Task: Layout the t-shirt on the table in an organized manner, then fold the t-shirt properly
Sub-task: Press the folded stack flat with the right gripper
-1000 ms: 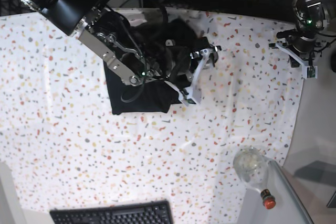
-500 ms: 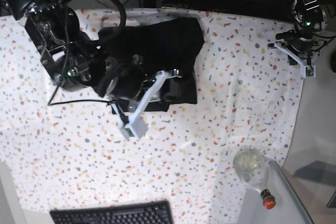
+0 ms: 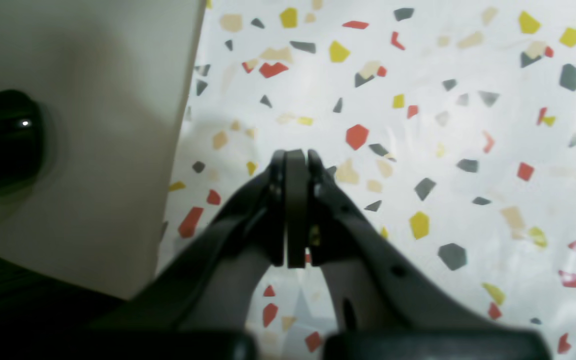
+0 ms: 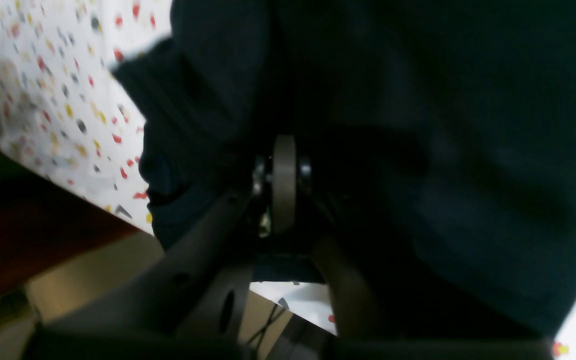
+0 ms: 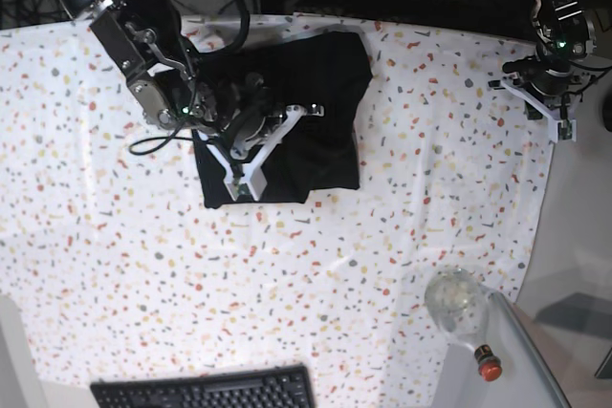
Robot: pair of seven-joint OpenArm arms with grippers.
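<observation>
A plain black soft cloth t-shirt (image 5: 306, 121) lies bunched on the speckled white cloth-clad desk (image 5: 124, 265). The right hand (image 4: 284, 175), clenched, hovers over it, seemingly to arrange it. The left hand (image 3: 295, 165) waits clenched, holding nothing, at the desk's edge.

Black t-shirt (image 5: 316, 112) on speckled table (image 5: 115, 255)
</observation>
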